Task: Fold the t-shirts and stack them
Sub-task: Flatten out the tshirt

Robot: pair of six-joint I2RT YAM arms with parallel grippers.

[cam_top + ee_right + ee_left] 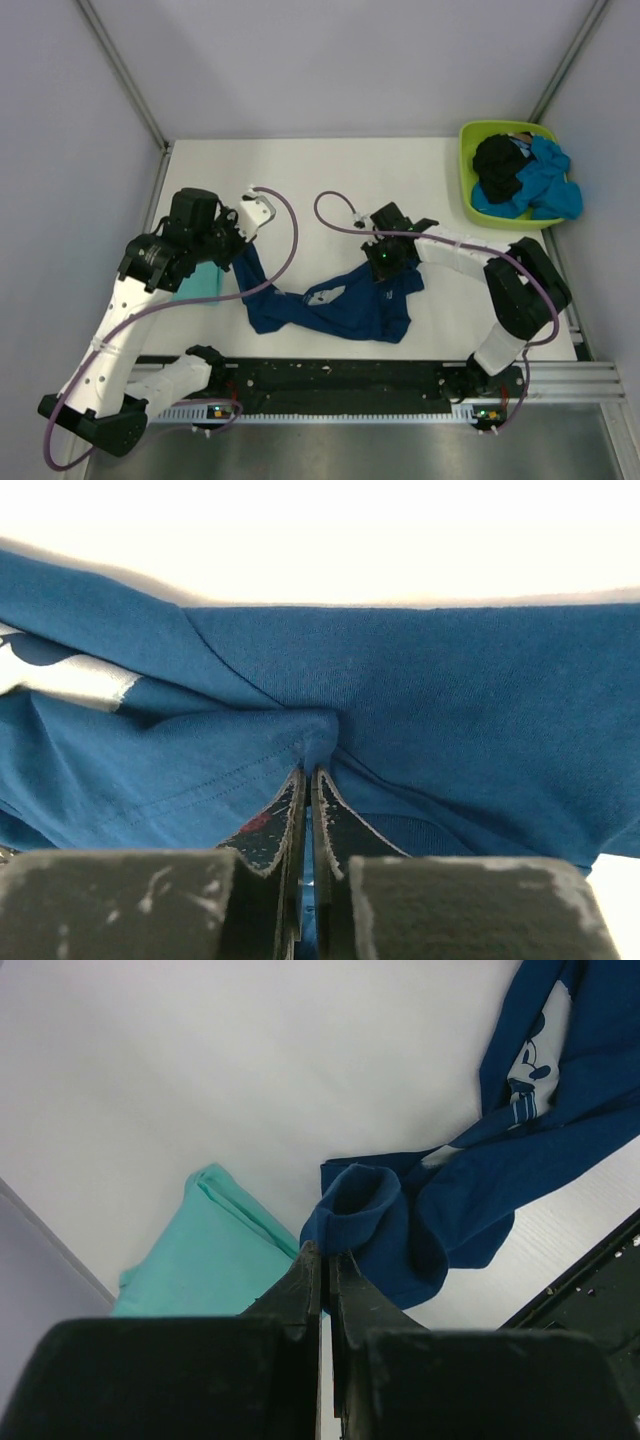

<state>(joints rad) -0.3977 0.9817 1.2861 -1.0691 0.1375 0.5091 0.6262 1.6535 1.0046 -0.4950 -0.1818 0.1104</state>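
Observation:
The dark navy t-shirt (340, 305) with a pale print lies crumpled on the white table between the arms. My left gripper (240, 255) is shut on the shirt's left end (365, 1215), a sleeve-like opening. My right gripper (385, 262) is shut on a pinch of the navy cloth (320, 730) at its right end. The light teal t-shirt (205, 282) lies folded under the left arm and shows in the left wrist view (200, 1265). A black tee (500, 168) and a bright blue tee (545, 185) lie in the tub.
The lime-green tub (468, 180) stands at the back right corner. Grey walls close in left and right. A black rail (340, 375) runs along the near table edge.

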